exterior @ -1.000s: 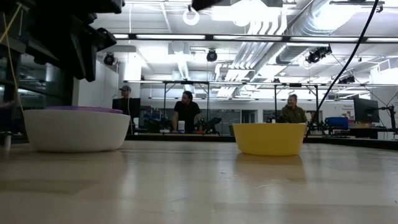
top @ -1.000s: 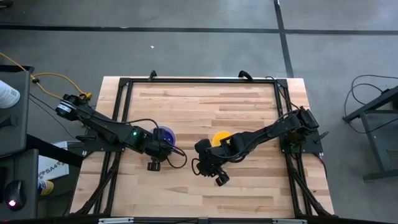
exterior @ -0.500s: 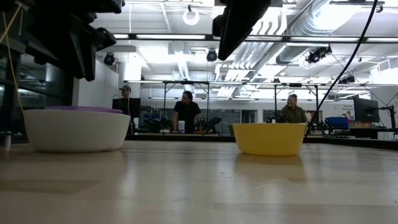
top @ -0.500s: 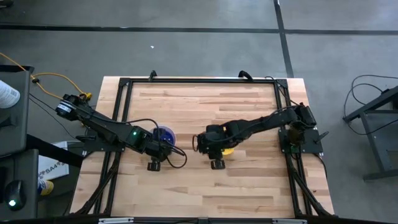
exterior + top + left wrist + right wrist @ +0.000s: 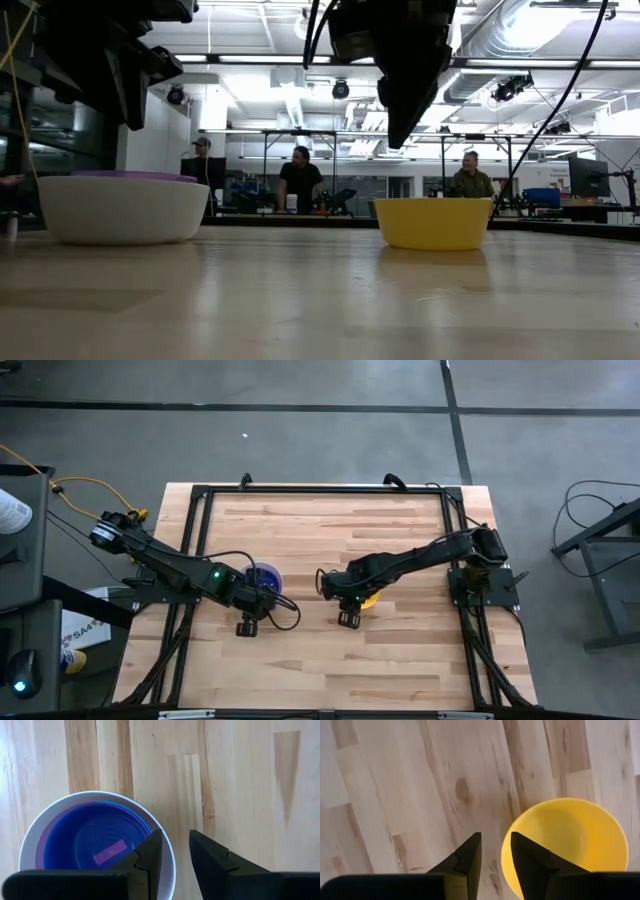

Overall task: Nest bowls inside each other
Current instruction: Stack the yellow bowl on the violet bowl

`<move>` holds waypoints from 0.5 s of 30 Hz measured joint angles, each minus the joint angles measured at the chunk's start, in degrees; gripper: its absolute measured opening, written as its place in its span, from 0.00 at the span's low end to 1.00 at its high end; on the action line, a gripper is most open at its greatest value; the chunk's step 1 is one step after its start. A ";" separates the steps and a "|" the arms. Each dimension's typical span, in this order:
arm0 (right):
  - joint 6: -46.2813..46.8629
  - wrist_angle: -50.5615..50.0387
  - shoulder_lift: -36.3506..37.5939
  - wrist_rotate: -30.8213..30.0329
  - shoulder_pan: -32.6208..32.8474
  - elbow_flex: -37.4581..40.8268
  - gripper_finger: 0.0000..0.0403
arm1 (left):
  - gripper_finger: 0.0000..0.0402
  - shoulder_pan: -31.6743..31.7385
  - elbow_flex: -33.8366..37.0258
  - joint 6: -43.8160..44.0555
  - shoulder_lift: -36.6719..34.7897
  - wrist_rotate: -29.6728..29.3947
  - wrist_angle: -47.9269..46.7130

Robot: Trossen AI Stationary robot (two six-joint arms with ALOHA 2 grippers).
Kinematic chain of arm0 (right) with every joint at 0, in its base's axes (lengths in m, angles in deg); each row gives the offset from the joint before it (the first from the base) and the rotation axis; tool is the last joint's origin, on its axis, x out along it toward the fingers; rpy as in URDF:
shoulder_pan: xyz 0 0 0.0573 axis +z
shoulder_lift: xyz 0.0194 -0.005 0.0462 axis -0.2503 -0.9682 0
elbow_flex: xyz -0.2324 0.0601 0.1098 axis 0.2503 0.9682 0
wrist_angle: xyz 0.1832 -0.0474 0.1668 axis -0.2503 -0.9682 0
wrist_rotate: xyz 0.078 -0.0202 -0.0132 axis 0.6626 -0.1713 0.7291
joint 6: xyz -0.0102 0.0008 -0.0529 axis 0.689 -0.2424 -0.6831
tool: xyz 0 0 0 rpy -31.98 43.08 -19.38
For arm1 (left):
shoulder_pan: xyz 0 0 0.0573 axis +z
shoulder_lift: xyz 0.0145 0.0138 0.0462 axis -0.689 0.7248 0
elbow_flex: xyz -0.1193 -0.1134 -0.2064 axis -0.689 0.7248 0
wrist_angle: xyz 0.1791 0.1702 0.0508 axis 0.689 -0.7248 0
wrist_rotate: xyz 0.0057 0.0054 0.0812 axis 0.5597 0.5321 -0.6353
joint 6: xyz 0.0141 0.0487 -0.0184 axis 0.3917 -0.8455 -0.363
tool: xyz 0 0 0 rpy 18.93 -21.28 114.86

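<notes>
Your right gripper (image 5: 494,851) hangs over the yellow bowl's (image 5: 570,842) rim, fingers parted, gripping nothing. Your left gripper (image 5: 175,849) straddles the white bowl's (image 5: 30,837) rim — parted too; blue bowl (image 5: 97,840) nested inside.

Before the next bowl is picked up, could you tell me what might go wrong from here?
The right gripper straddles the yellow bowl at its very rim; a shallow pinch could slip or tip it. The left gripper hangs over the white bowl holding the stack, so the arms may crowd each other there.
</notes>
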 joint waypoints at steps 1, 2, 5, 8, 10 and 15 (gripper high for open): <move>0.38 -0.13 0.00 -0.04 0.27 0.00 0.24 | 0.24 0.00 0.00 0.01 0.00 0.01 0.02; 0.53 -0.32 0.00 -0.25 0.52 0.00 0.24 | 0.24 0.00 0.00 0.02 0.00 0.01 0.02; 0.63 -1.81 0.00 -1.92 1.65 0.00 0.24 | 0.24 0.00 0.00 0.02 0.00 0.01 0.02; 1.21 -4.60 0.00 -5.65 2.87 0.00 0.24 | 0.24 0.00 0.00 0.02 0.00 0.01 0.02; 1.60 -5.72 0.00 -6.83 3.59 0.05 0.24 | 0.24 0.00 0.00 0.02 0.00 0.01 0.02; 1.88 -3.66 0.00 -6.45 4.69 2.32 0.24 | 0.24 0.00 0.00 0.04 0.00 0.06 0.11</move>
